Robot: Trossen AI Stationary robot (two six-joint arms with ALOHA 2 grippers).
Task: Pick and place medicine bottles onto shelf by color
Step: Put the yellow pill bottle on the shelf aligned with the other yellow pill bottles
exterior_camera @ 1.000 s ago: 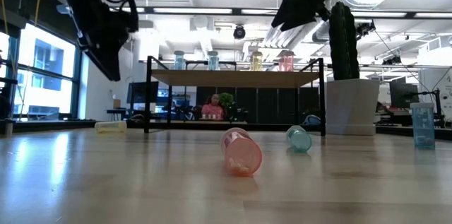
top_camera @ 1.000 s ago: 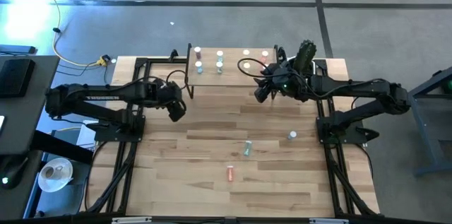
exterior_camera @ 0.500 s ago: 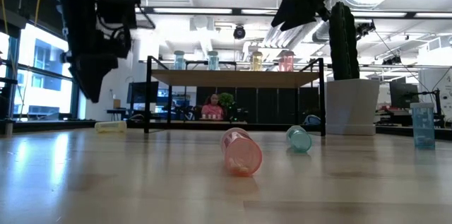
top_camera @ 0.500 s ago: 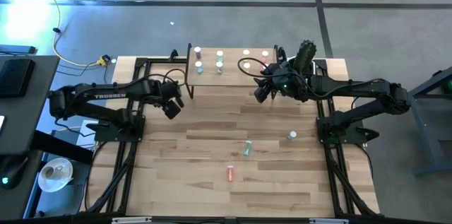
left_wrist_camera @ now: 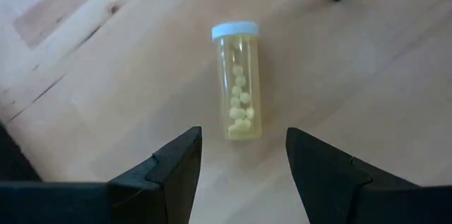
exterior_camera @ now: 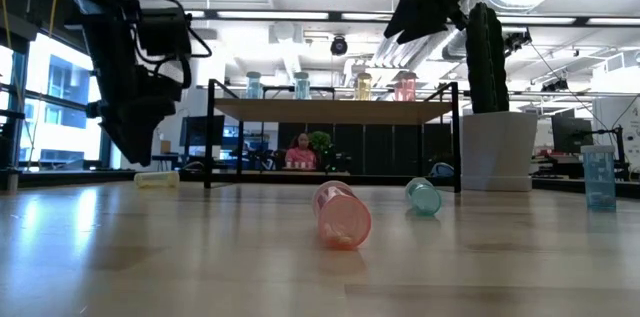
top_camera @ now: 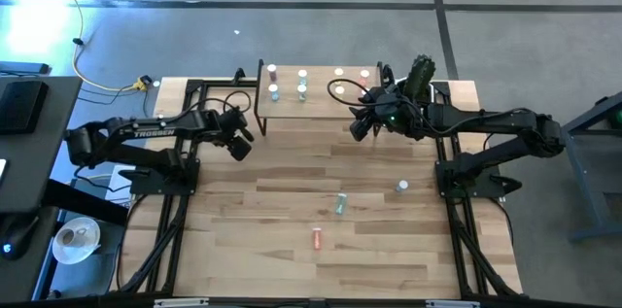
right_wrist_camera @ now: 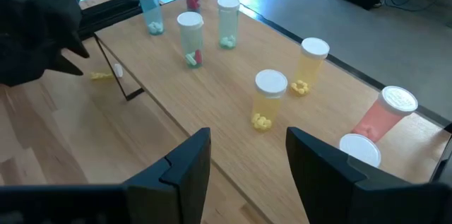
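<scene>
A yellow medicine bottle (left_wrist_camera: pixel 238 83) with a pale cap lies on its side on the table by the shelf's left leg (exterior_camera: pixel 157 179). My left gripper (left_wrist_camera: pixel 244 136) hangs open just above it, fingers pointing down on either side of its bottom end, apart from it (top_camera: pixel 239 144). The shelf (top_camera: pixel 321 104) stands at the far edge with several bottles upright on it (right_wrist_camera: pixel 268 97). My right gripper (top_camera: pixel 358 133) waits open in the air in front of the shelf (right_wrist_camera: pixel 247 139). A pink bottle (top_camera: pixel 317 238) and a green bottle (top_camera: pixel 340 203) lie on the table; a blue bottle (top_camera: pixel 402 187) stands upright.
A white pot with a cactus (top_camera: pixel 420 75) stands at the shelf's right end, close behind my right arm. The shelf's black legs (exterior_camera: pixel 208 137) stand next to the yellow bottle. Bare wood stretches across the near half of the table (top_camera: pixel 292 269).
My left gripper has come down toward the table and swung a little toward the far edge, ending over the yellow bottle; it has stayed open. No bottle has moved.
</scene>
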